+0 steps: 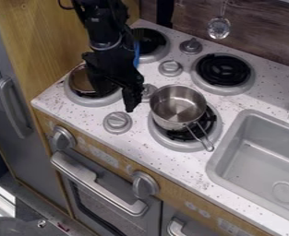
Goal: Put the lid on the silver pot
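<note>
My gripper [117, 94] hangs over the left front burner, its fingers apart, one above the burner and the other to the right near the knobs. Partly hidden behind it, a round brownish piece with a pale rim, perhaps the lid [80, 81], lies on that burner. The silver pot [178, 107] sits uncovered on the right front burner, to the right of the gripper, its handle pointing down and right.
A grey sink [257, 159] is set in at the right. Two black-coiled burners lie behind, the right one [223, 69] behind the pot. Grey knobs [117, 122] stand between the burners. Something blue [136, 54] shows behind the arm. A ladle [219, 28] hangs at the back wall.
</note>
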`<state>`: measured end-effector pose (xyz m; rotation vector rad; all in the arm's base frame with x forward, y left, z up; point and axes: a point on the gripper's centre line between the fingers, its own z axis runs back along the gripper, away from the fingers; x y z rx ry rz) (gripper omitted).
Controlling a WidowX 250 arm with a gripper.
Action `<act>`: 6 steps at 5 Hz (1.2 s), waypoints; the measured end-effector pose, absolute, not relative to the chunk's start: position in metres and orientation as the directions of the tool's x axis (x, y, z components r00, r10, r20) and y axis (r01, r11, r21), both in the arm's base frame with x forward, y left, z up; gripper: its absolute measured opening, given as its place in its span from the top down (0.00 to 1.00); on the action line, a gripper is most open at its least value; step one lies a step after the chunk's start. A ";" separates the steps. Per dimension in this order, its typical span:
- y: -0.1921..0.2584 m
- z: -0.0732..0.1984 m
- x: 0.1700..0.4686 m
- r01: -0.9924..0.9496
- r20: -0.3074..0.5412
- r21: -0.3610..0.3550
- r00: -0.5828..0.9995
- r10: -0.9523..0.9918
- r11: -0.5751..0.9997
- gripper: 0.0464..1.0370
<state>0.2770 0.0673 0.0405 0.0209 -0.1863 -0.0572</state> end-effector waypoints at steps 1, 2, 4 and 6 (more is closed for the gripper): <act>0.066 0.033 0.274 0.056 0.159 0.018 0.986 -0.058 0.998 0.04; 0.082 0.022 0.299 0.014 0.153 0.018 0.988 -0.016 1.000 0.04; 0.149 0.012 0.356 -0.129 0.193 -0.005 0.973 0.127 0.992 0.04; 0.207 -0.010 0.375 -0.199 0.167 0.008 0.966 0.195 0.980 0.04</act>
